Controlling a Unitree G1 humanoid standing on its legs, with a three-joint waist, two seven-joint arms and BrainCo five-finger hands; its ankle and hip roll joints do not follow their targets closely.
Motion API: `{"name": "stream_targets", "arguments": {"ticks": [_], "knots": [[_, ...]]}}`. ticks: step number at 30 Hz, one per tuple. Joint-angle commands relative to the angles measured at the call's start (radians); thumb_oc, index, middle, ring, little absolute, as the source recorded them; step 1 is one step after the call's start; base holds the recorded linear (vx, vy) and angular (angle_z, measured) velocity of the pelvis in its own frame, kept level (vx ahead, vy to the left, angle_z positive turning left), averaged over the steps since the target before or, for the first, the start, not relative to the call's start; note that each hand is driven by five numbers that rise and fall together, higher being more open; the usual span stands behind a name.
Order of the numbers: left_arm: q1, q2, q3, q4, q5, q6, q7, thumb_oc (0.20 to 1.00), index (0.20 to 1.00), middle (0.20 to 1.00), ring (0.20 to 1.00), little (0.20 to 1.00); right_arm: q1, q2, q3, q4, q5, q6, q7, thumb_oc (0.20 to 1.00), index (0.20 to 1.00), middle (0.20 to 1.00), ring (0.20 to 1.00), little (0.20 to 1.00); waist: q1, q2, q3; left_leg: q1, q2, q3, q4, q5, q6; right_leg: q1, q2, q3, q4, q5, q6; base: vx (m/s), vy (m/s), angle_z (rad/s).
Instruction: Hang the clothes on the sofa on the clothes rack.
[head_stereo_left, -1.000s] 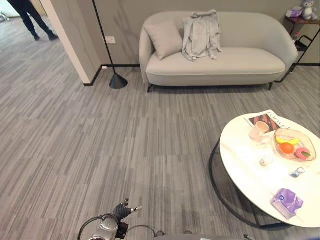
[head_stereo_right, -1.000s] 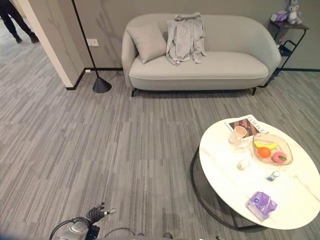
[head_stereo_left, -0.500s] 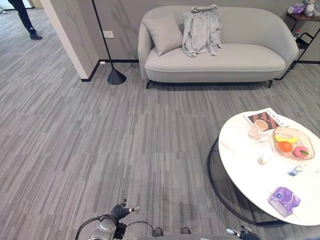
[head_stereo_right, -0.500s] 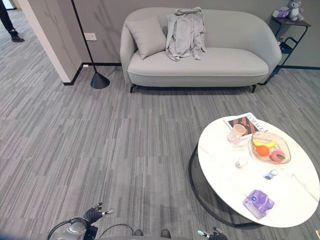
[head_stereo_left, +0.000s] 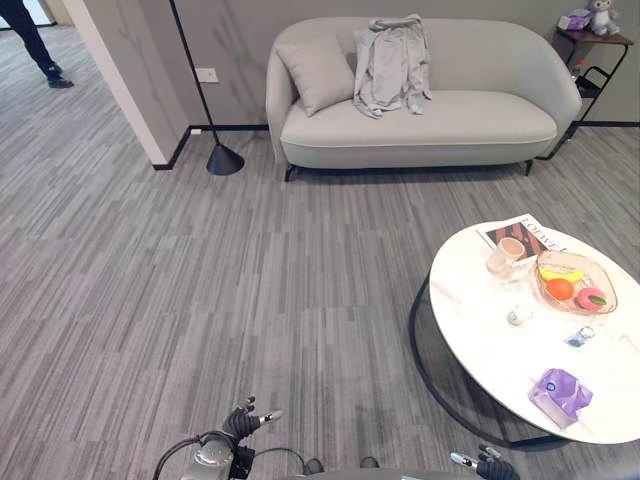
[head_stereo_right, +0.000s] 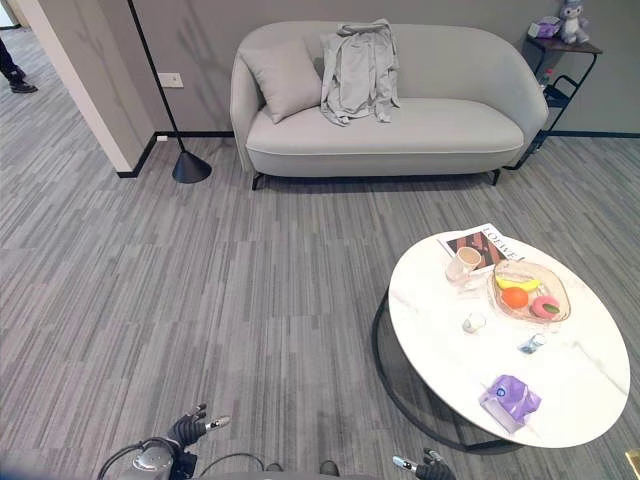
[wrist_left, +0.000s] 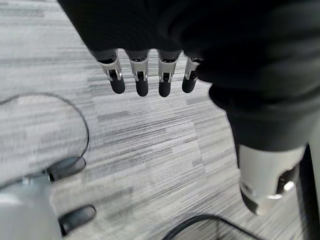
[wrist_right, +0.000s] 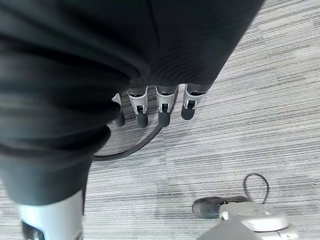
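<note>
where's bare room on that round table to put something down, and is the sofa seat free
On the round table, the near-left part is bare, bordered by the small white cup and the purple pack. The far side is crowded: mug, magazine, fruit bowl. The sofa seat is bare to the right of the grey garment; the cushion fills its left end.

Living room, sofa (head_stereo_left: 420, 110), coffee table (head_stereo_left: 490, 350)

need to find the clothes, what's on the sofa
A grey garment hangs over the sofa backrest, its hem on the seat, with a cushion beside it. Whatever lies behind or under them is hidden.
</note>
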Motion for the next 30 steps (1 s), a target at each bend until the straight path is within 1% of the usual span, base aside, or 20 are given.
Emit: {"name": "stream_targets", "arguments": {"ticks": [1, 2, 3, 4, 5, 6, 8, 10, 13, 15, 17, 18, 19, 23, 24, 25, 26, 27, 28, 30], "knots": [[-0.071, 0.017, -0.006, 0.016, -0.04, -0.013, -0.006, 1.0, 1.0, 1.0, 1.0, 1.0, -0.009, -0.026, 0.023, -0.026, 0.018, -0.03, -0.009, 1.0, 1.0, 1.0, 1.0, 1.0, 0.017, 0.0, -0.005, 0.073, 0.036, -0.003, 0.008, -0.081, -0.064, -0.03, -0.017, 0.051, 0.059, -0.057, 0.091, 0.0, 0.0, 0.0], [-0.071, 0.017, -0.006, 0.016, -0.04, -0.013, -0.006, 1.0, 1.0, 1.0, 1.0, 1.0, -0.009, -0.026, 0.023, -0.026, 0.018, -0.03, -0.009, 1.0, 1.0, 1.0, 1.0, 1.0, 0.017, 0.0, -0.005, 0.073, 0.036, -0.003, 0.008, -0.081, -0.064, -0.03, -0.017, 0.051, 0.059, -0.057, 0.091, -0.09, -0.306, 0.01], [-0.095, 0.014, -0.012, -0.074, -0.147, -0.02, 0.006, 1.0, 1.0, 1.0, 1.0, 1.0, -0.014, -0.024, 0.03, -0.031, 0.058, -0.034, -0.018, 1.0, 1.0, 1.0, 1.0, 1.0, 0.031, -0.04, 0.084, -0.137, 0.038, -0.06, 0.355, -0.044, -0.083, -0.044, -0.015, 0.053, 0.122, -0.079, 0.054, -0.09, -0.354, 0.01], [-0.105, 0.014, -0.018, -0.072, -0.141, -0.021, 0.014, 1.0, 1.0, 1.0, 1.0, 1.0, -0.022, -0.031, 0.032, -0.027, 0.059, -0.031, -0.024, 1.0, 1.0, 1.0, 1.0, 1.0, 0.027, -0.044, 0.088, -0.213, 0.035, -0.083, 0.431, -0.024, -0.08, -0.06, -0.021, 0.041, 0.131, -0.081, 0.046, 0.07, -0.375, 0.87], [-0.121, 0.007, -0.023, -0.056, -0.148, -0.023, 0.022, 1.0, 1.0, 1.0, 1.0, 1.0, -0.033, -0.044, 0.031, -0.025, 0.065, -0.028, -0.03, 1.0, 1.0, 1.0, 1.0, 1.0, 0.03, -0.042, 0.087, -0.282, 0.018, -0.079, 0.391, -0.052, -0.058, -0.051, -0.033, 0.031, 0.126, -0.104, 0.052, 0.27, -0.058, 1.33], [-0.121, 0.005, -0.021, -0.05, -0.147, -0.025, 0.022, 1.0, 1.0, 1.0, 1.0, 1.0, -0.035, -0.049, 0.029, -0.028, 0.067, -0.029, -0.028, 1.0, 1.0, 1.0, 1.0, 1.0, 0.036, -0.035, 0.081, -0.295, 0.017, -0.073, 0.34, -0.042, -0.058, -0.041, -0.032, 0.032, 0.118, -0.111, 0.054, 0.38, 0.011, 1.3], [-0.117, 0.0, -0.021, -0.042, -0.138, -0.029, 0.022, 1.0, 1.0, 1.0, 1.0, 1.0, -0.044, -0.062, 0.025, -0.033, 0.073, -0.034, -0.03, 1.0, 1.0, 1.0, 1.0, 1.0, 0.053, -0.01, 0.076, -0.324, 0.02, -0.05, 0.197, 0.051, -0.071, -0.008, -0.023, 0.04, 0.102, -0.132, 0.056, 0.35, 0.074, 0.0], [-0.115, -0.003, -0.023, -0.045, -0.129, -0.039, 0.022, 1.0, 1.0, 1.0, 1.0, 1.0, -0.057, -0.075, 0.023, -0.034, 0.071, -0.037, -0.038, 1.0, 1.0, 1.0, 1.0, 1.0, 0.07, 0.001, 0.073, -0.37, 0.013, -0.018, 0.066, 0.088, -0.081, 0.028, -0.026, 0.062, 0.087, -0.152, 0.057, 0.36, 0.091, -0.35], [-0.099, -0.006, -0.015, -0.049, -0.119, -0.038, 0.014, 1.0, 1.0, 1.0, 1.0, 1.0, -0.047, -0.074, 0.01, -0.038, 0.049, -0.038, -0.034, 1.0, 1.0, 1.0, 1.0, 1.0, 0.079, 0.015, 0.042, -0.36, 0.019, 0.018, 0.008, 0.121, -0.08, 0.092, -0.037, 0.089, 0.065, -0.184, 0.072, 0.46, 0.137, -0.3], [-0.084, -0.012, -0.011, -0.052, -0.111, -0.044, 0.015, 1.0, 1.0, 1.0, 1.0, 1.0, -0.032, -0.075, 0.005, -0.041, 0.025, -0.038, -0.031, 1.0, 1.0, 1.0, 1.0, 1.0, 0.083, 0.018, 0.012, -0.336, -0.003, 0.018, 0.008, 0.151, -0.07, 0.108, -0.074, 0.102, 0.069, -0.198, 0.092, 0.51, 0.21, -0.6], [-0.085, -0.008, -0.008, -0.042, -0.089, -0.044, 0.016, 1.0, 1.0, 1.0, 1.0, 1.0, -0.029, -0.073, -0.003, -0.03, 0.002, -0.029, -0.022, 1.0, 1.0, 1.0, 1.0, 1.0, 0.082, 0.008, -0.013, -0.307, -0.02, 0.017, 0.018, 0.133, -0.06, 0.099, -0.121, 0.11, 0.118, -0.187, 0.118, 0.58, 0.186, -0.61], [-0.088, 0.002, -0.001, -0.04, -0.075, -0.038, 0.015, 1.0, 1.0, 1.0, 1.0, 1.0, -0.039, -0.08, -0.007, -0.023, -0.014, -0.026, -0.017, 1.0, 1.0, 1.0, 1.0, 1.0, 0.081, -0.007, -0.018, -0.265, -0.046, 0.02, 0.027, 0.098, -0.044, 0.063, -0.167, 0.117, 0.243, -0.108, 0.146, 0.48, 0.135, -0.47], [-0.089, 0.002, -0.001, -0.04, -0.075, -0.038, 0.015, 1.0, 1.0, 1.0, 1.0, 1.0, -0.039, -0.08, -0.007, -0.023, -0.014, -0.026, -0.017, 1.0, 1.0, 1.0, 1.0, 1.0, 0.083, -0.004, -0.02, -0.267, -0.042, 0.021, 0.027, 0.099, -0.045, 0.059, -0.164, 0.12, 0.243, -0.105, 0.145, 0.41, 0.11, -0.5], [-0.095, 0.02, 0.009, -0.037, -0.068, -0.035, 0.02, 1.0, 1.0, 1.0, 1.0, 1.0, -0.066, -0.1, -0.025, -0.042, -0.011, -0.03, -0.016, 1.0, 1.0, 1.0, 1.0, 1.0, 0.071, 0.005, 0.014, -0.177, -0.066, 0.048, 0.033, 0.033, -0.006, -0.092, -0.2, 0.113, 0.52, 0.167, 0.152, 0.24, 0.099, -0.16], [-0.096, 0.025, 0.011, -0.038, -0.066, -0.035, 0.024, 1.0, 1.0, 1.0, 1.0, 1.0, -0.072, -0.1, -0.025, -0.047, -0.018, -0.028, -0.02, 1.0, 1.0, 1.0, 1.0, 1.0, 0.069, 0.018, 0.019, -0.158, -0.058, 0.054, 0.032, 0.022, -0.001, -0.135, -0.21, 0.09, 0.559, 0.178, 0.138, 0.38, 0.14, -0.16], [-0.104, 0.033, 0.019, -0.04, -0.072, -0.036, 0.03, 1.0, 1.0, 1.0, 1.0, 1.0, -0.078, -0.098, -0.024, -0.046, -0.018, -0.031, -0.031, 1.0, 1.0, 1.0, 1.0, 1.0, 0.064, 0.041, 0.03, -0.119, -0.035, 0.071, 0.033, -0.01, -0.001, -0.222, -0.232, 0.008, 0.565, 0.107, 0.115, 0.27, 0.097, -0.3], [-0.104, 0.033, 0.019, -0.04, -0.072, -0.036, 0.03, 1.0, 1.0, 1.0, 1.0, 1.0, -0.078, -0.099, -0.024, -0.046, -0.018, -0.031, -0.031, 1.0, 1.0, 1.0, 1.0, 1.0, 0.06, 0.039, 0.033, -0.116, -0.038, 0.068, 0.033, -0.011, -0.001, -0.219, -0.235, 0.004, 0.569, 0.101, 0.114, 0.33, 0.051, -0.41], [-0.107, 0.037, 0.021, -0.044, -0.076, -0.038, 0.031, 1.0, 1.0, 1.0, 1.0, 1.0, -0.078, -0.099, -0.027, -0.045, -0.016, -0.031, -0.03, 1.0, 1.0, 1.0, 1.0, 1.0, 0.048, 0.046, 0.037, -0.084, -0.027, 0.071, 0.03, -0.03, -0.008, -0.245, -0.229, -0.055, 0.519, 0.03, 0.105, 0.34, -0.05, -0.26], [-0.108, 0.042, 0.016, -0.048, -0.079, -0.04, 0.029, 1.0, 1.0, 1.0, 1.0, 1.0, -0.081, -0.104, -0.027, -0.04, -0.012, -0.031, -0.029, 1.0, 1.0, 1.0, 1.0, 1.0, 0.022, 0.051, 0.048, -0.038, -0.014, 0.081, 0.021, -0.05, -0.014, -0.289, -0.189, -0.107, 0.441, -0.029, 0.116, 0.46, -0.079, -0.05], [-0.116, 0.044, 0.004, -0.044, -0.066, -0.041, 0.032, 1.0, 1.0, 1.0, 1.0, 1.0, -0.084, -0.104, -0.022, -0.044, -0.003, -0.031, -0.028, 1.0, 1.0, 1.0, 1.0, 1.0, -0.005, 0.039, 0.055, 0.014, -0.027, 0.081, 0.008, -0.083, -0.021, -0.343, -0.132, -0.135, 0.318, -0.011, 0.145, 0.33, -0.085, 0.09]]}}
